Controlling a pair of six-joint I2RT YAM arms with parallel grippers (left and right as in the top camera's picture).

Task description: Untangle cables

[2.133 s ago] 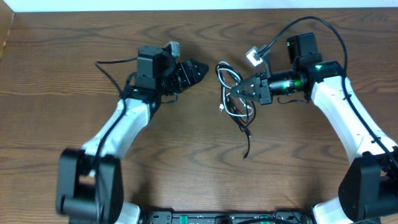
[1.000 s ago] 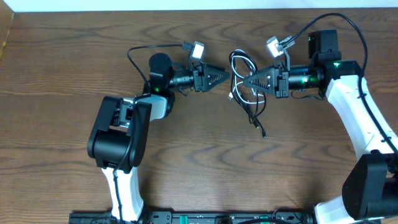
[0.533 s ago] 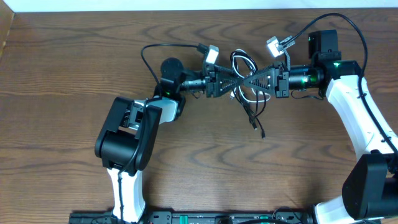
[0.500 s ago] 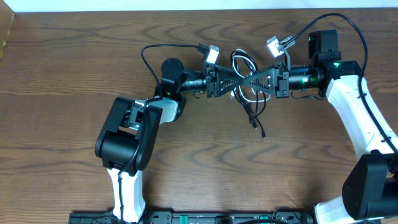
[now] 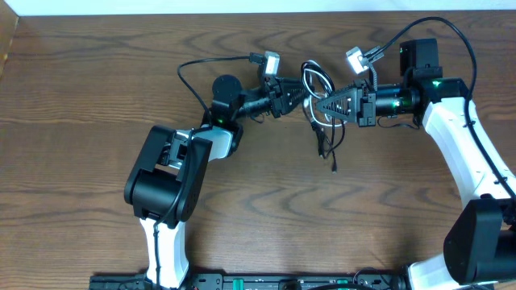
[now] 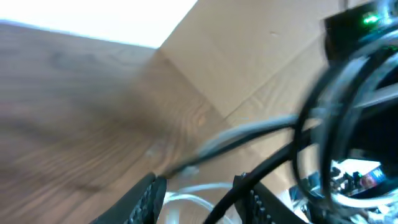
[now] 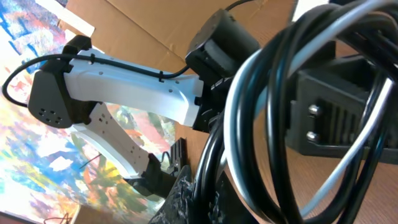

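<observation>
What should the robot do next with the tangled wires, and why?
Probably close the left gripper on one strand and pull gently left: its fingers straddle the cables, and the right gripper holds the bunch clamped.

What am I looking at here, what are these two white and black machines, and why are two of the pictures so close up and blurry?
These are two robot arms with white shells and black joints, a left arm and a right arm, at a brown wooden table. The wide picture comes from a camera fixed above the table. The two close-ups come from small cameras on each wrist, looking past that arm's own fingers. Each arm ends in a two-finger end effector. The right end effector is shut on a tangled bundle of thin black and white cables, with one black end trailing out. The left end effector is at the bundle's other side. In its wrist view its fingers stand apart with strands between them.
</observation>
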